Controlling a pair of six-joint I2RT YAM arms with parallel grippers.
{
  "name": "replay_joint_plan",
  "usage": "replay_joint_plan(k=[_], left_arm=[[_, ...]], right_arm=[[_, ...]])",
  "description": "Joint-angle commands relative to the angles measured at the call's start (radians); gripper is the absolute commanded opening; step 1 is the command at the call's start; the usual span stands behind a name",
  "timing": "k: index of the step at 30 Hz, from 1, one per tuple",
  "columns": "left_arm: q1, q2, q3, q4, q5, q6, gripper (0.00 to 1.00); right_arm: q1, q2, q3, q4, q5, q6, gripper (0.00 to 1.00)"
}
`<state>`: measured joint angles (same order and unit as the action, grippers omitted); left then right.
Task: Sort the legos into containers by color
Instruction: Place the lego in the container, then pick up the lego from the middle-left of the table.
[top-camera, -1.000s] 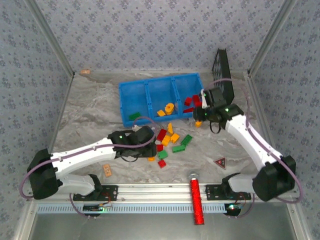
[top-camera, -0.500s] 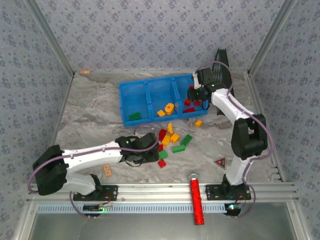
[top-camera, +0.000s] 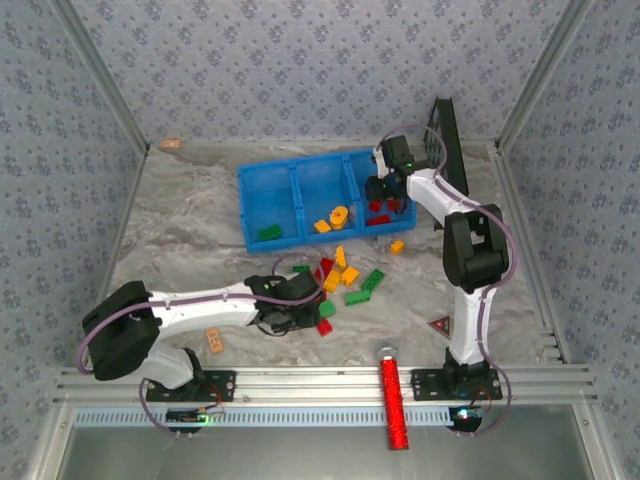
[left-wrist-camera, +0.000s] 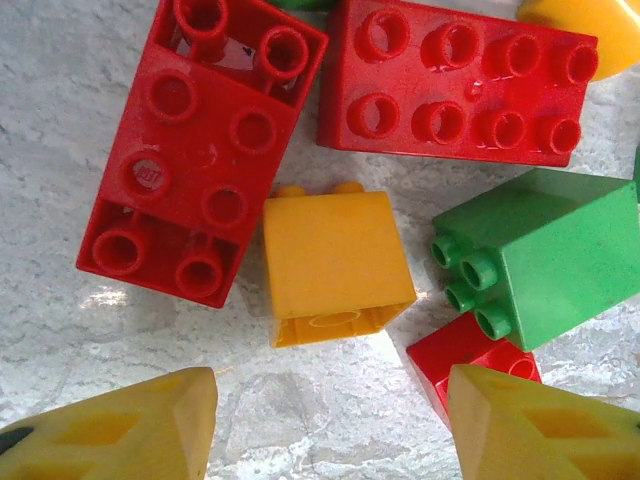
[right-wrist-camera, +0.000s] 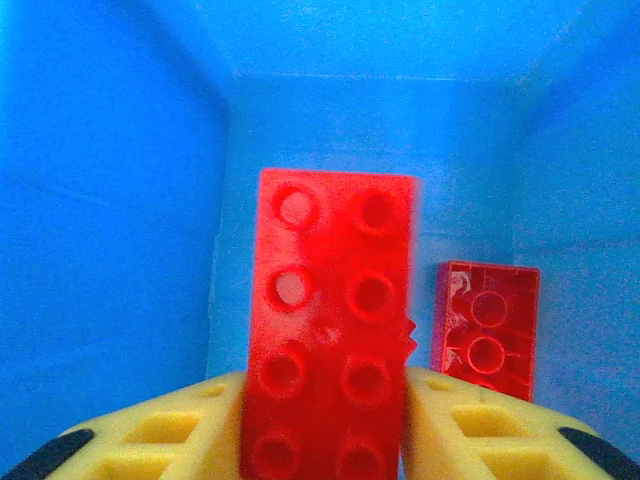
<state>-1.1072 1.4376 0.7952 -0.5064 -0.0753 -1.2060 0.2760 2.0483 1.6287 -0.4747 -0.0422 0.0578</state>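
Right gripper: I have swung it in over the 3 o'clock compartment of the blue tray. Jaws closed on a red brick; second red brick already inside, so release is due.
Left gripper: advanced onto the loose pile. Jaws wide and empty; orange brick just ahead at 12 o'clock.

A small tan block is seen near the table's front edge, a red glittery cylinder across that edge, and a black studded board at the far right corner.
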Motion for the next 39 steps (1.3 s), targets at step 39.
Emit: replay_joint_plan(k=[39], left_arm=[[0.07,0.131,0.159,-0.091,-0.003,0.18,0.34]], right_arm=[[0.051,-0.818,-0.688,-0.261,0.006,0.294,0.51]])
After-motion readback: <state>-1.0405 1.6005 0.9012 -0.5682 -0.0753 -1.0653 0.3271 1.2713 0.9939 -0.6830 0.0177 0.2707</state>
